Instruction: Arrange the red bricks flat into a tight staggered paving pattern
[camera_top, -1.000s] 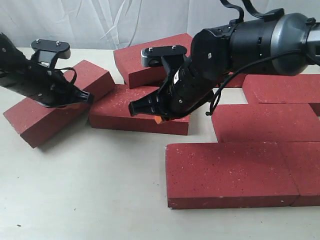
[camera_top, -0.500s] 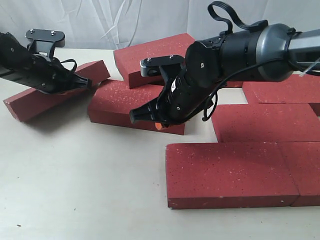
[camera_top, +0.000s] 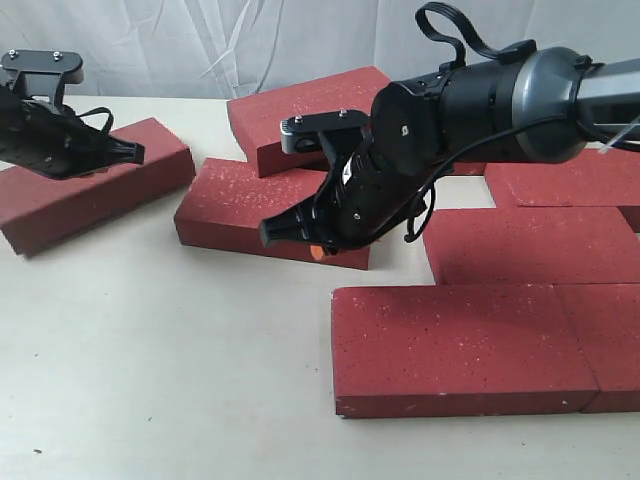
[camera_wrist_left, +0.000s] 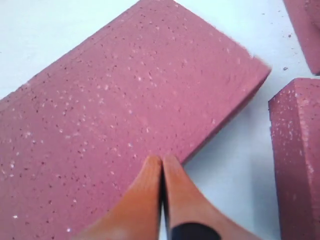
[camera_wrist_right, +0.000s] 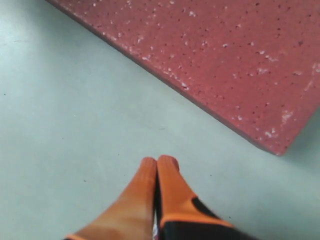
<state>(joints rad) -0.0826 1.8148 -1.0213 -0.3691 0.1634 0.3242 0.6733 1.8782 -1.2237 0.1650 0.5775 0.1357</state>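
Over lone brick (camera_top: 90, 185): left end effector (camera_top: 132, 152) closed, angled down | right end effector (camera_top: 270, 233) closed, angled down

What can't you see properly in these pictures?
- Exterior view: the right arm hides part of the middle brick and the back brick.
- Exterior view: the front right brick is cut off by the picture's edge.
- Left wrist view: whether the shut left gripper touches the left brick cannot be told.
- Right wrist view: only a corner of the nearest brick shows.
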